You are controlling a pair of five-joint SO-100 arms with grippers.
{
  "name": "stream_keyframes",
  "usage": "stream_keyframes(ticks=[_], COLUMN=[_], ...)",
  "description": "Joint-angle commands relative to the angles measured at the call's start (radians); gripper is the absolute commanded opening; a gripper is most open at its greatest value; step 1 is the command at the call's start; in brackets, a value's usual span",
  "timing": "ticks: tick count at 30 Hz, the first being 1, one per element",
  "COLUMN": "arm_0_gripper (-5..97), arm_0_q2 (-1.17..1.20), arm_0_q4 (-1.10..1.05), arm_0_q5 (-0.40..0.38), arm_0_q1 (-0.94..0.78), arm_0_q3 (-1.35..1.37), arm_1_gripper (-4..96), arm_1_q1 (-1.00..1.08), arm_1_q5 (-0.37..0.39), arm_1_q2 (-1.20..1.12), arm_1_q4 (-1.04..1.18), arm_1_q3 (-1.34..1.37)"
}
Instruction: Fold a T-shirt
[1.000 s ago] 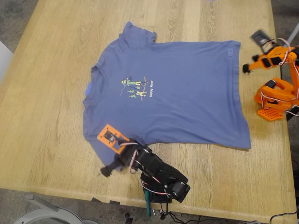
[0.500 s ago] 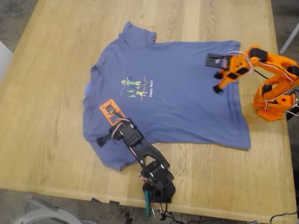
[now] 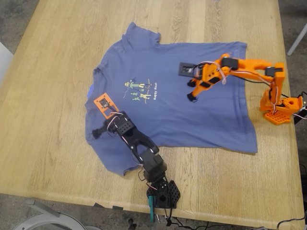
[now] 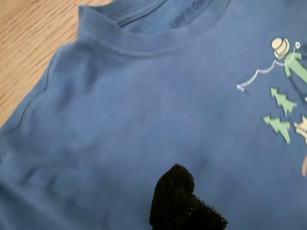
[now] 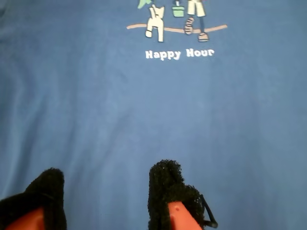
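Hovering over the flat T-shirt (image 3: pixel 192 110): my first gripper (image 3: pixel 98 133) nearest the collar, jaw state unclear; my second gripper (image 5: pixel 108 191) parted mid-chest.

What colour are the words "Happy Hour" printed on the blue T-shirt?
White, on the blue-purple cotton T-shirt; clearest in the second wrist view.

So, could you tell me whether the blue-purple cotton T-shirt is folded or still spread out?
Spread flat: the blue-purple cotton T-shirt lies open, print up, both sleeves out, unfolded.

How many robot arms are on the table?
2. A black arm reaches from the near table edge over the T-shirt's collar end; an orange arm reaches from the exterior view's right over the shirt's middle.
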Motion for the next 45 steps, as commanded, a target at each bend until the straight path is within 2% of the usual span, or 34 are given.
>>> stream_keyframes(ticks=[1,6,8,15,22,25,29,32,40,45], arm_0_gripper=[63,63,64,64,63,62,61,59,51,40], arm_0_q2=[-0.043,-0.201,-0.262,-0.499,-0.773,-0.956,-1.325,-1.496,-1.54,-1.559], arm_0_q4=[-0.08,-0.183,-0.186,-0.181,-0.133,-0.04,0.218,0.307,0.359,0.453], arm_0_q5=[-0.011,-0.017,-0.017,-0.011,-0.012,-0.018,-0.018,-0.018,-0.063,-0.087], arm_0_q1=[0.008,-0.012,-0.023,-0.064,-0.074,-0.072,-0.071,-0.071,-0.026,-0.005], arm_0_q3=[-0.175,-0.308,-0.379,-0.675,-1.029,-1.305,-1.89,-2.112,-2.066,-2.046], arm_1_gripper=[26.0,25.2,25.2,25.6,26.3,25.9,25.7,25.7,26.4,27.7], arm_1_q1=[-0.018,-0.025,-0.037,-0.104,-0.166,-0.164,-0.143,-0.127,-0.083,-0.081], arm_1_q5=[0.011,0.018,0.021,0.032,0.06,0.063,0.066,0.064,0.078,0.121], arm_1_q2=[-0.12,-0.512,-0.597,-0.663,-0.729,-0.752,-0.758,-0.762,-0.811,-0.847], arm_1_q4=[0.029,0.227,0.313,0.163,0.107,0.121,0.172,0.201,0.235,0.221], arm_1_q3=[-0.253,-0.87,-0.999,-0.977,-0.985,-0.996,-0.997,-0.997,-0.997,-0.997])
